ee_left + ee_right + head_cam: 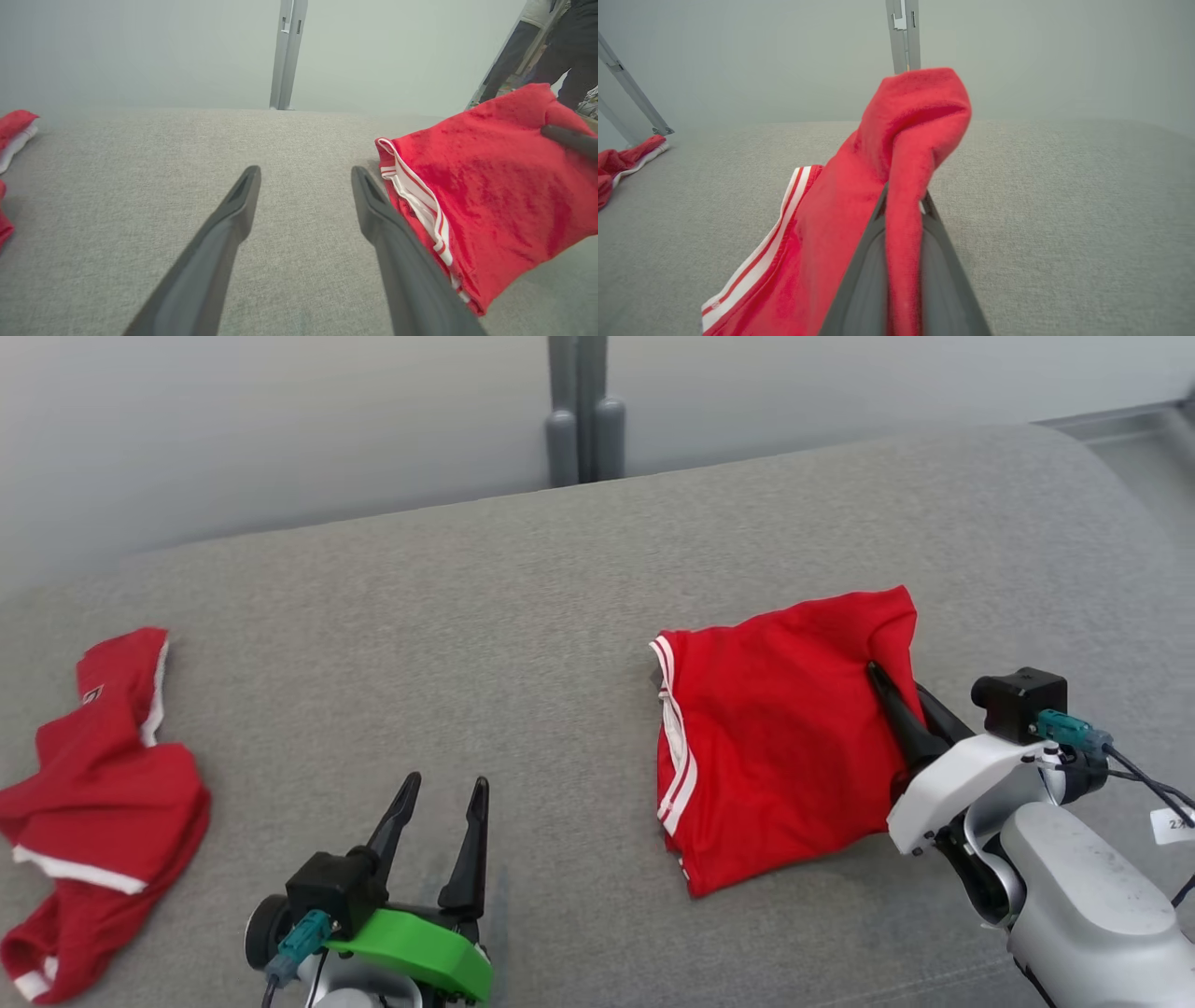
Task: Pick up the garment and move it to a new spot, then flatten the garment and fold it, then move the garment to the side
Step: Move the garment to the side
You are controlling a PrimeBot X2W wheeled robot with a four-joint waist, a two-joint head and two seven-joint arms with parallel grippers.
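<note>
right gripper (896, 681): jaws are pressed together on the right edge of the red garment (766, 756).
left gripper (447, 780): jaws are spread wide; nothing is held.
red garment: folded, laid on the right part of the bench (467, 616); its pinched edge is raised.
other red cloth (103, 784): crumpled, far left.

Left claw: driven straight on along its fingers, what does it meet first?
Probably the pale wall panel behind the bench: the left claw points over open fabric toward the far edge. The folded red garment lies off to its right, outside that line. The claw is raised clear of the fabric.
</note>
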